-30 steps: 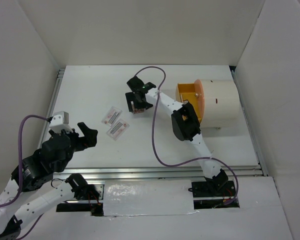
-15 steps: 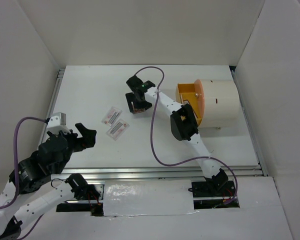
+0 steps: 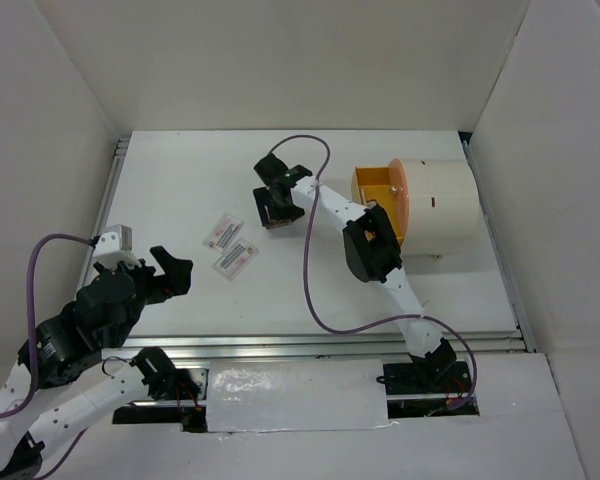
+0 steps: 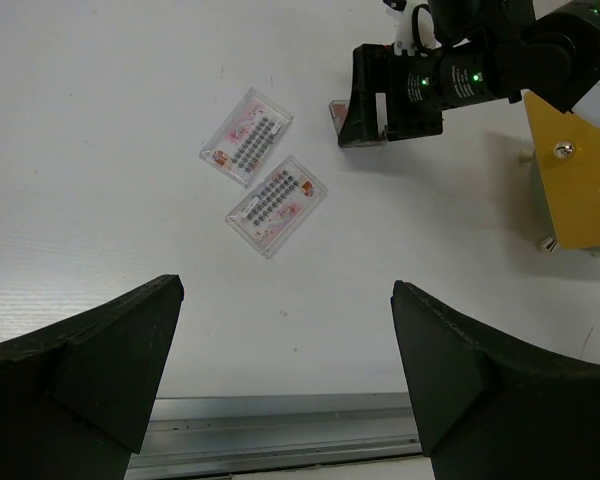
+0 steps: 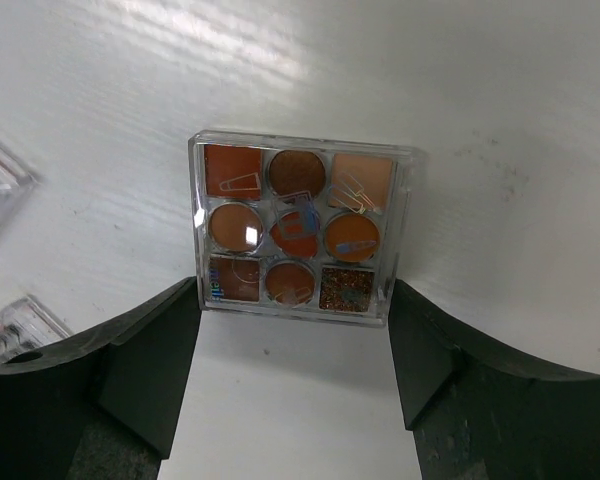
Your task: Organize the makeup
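Observation:
A square clear eyeshadow palette (image 5: 295, 235) with brown and orange pans lies between my right gripper's fingertips, which touch its two near corners. My right gripper (image 5: 295, 300) is shut on it at the far middle of the table, and it mostly covers the palette in the top view (image 3: 278, 205). Two white pink-printed packets (image 3: 223, 231) (image 3: 236, 258) lie side by side on the table to its left. They also show in the left wrist view (image 4: 247, 150) (image 4: 276, 204). My left gripper (image 3: 172, 265) is open and empty, near the front left, short of the packets. No sticks are in view.
A large white cylinder (image 3: 435, 205) stands at the right, its orange drawer (image 3: 378, 190) pulled open towards the right arm. The drawer also shows in the left wrist view (image 4: 570, 180). A metal rail (image 4: 280, 420) runs along the table's near edge. White walls enclose the table.
My left arm is now still. My right gripper has shifted slightly over the palette, which is now mostly covered in the top view.

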Controlling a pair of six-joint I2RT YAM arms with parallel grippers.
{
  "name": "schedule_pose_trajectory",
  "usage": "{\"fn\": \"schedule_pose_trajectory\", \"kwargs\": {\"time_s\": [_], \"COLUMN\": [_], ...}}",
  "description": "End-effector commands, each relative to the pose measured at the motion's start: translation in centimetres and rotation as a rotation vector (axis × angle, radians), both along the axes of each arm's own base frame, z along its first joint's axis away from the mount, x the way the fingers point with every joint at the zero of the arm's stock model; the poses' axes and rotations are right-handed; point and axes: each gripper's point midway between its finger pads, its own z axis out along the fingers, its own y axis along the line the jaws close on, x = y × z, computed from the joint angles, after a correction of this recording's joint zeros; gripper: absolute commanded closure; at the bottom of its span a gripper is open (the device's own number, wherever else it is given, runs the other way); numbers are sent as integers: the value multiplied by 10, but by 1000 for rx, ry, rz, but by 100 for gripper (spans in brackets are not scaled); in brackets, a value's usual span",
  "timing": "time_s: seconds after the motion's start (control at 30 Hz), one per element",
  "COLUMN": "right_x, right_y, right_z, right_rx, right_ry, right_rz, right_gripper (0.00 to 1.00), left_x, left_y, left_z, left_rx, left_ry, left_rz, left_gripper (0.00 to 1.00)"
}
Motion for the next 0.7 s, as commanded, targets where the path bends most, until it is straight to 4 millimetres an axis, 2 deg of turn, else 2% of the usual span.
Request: {"fn": "schedule_pose_trajectory", "kwargs": {"time_s": [0.0,0.03,0.07,0.1,0.13,0.17,0.2,0.23,0.3,0.33,0.37,0.4,0.47,0.5,0.57,0.6,0.67], "right_x": [-19,-14,-22,-27,-26,-33,-36,-39,-45,-50,-53,-58,-60,-64,-68,-73,-75], "right_y": [-1,3,-2,2,8,5,7,10,5,-1,-7,-15,-35,-47,-76,-91,-118], "right_z": [9,33,31,40,70,75,88,117,138,163,171,196,213,230,238,248,250], "right_rx": [-30,4,-7,7,61,74,97,143,166,189,186,204,170,164,107,102,113], "right_ry": [-28,-87,-81,-98,-154,-153,-171,-213,-236,-266,-283,-320,-362,-390,-395,-406,-387], "right_rz": [5,0,3,13,16,22,27,31,30,23,13,3,-39,-59,-110,-124,-155], "right_gripper": [42,42,42,43,43,43,43,43,44,44,44,44,43,43,43,43,43], "left_x": [3,4,4,4,4,4,4,4,4,4,4,3,3,3,2,2,1], "left_y": [-1,-2,-2,-2,-2,-2,-2,-2,-2,-1,-2,-1,-1,-1,-2,-2,-2], "left_z": [9,8,7,8,7,7,7,7,7,8,8,8,8,8,8,8,10], "left_rx": [-7,-4,-2,-1,0,1,0,1,-3,-4,-6,-8,-10,-10,-14,-14,-22], "left_ry": [-32,-29,-27,-28,-25,-24,-25,-24,-25,-27,-28,-29,-30,-30,-32,-32,-38], "left_rz": [2,0,-2,0,-2,0,-2,0,1,4,1,1,0,0,-4,-6,-10], "left_gripper": [1,1,1,1,1,1,1,1,0,1,1,1,1,1,1,1,1]}}
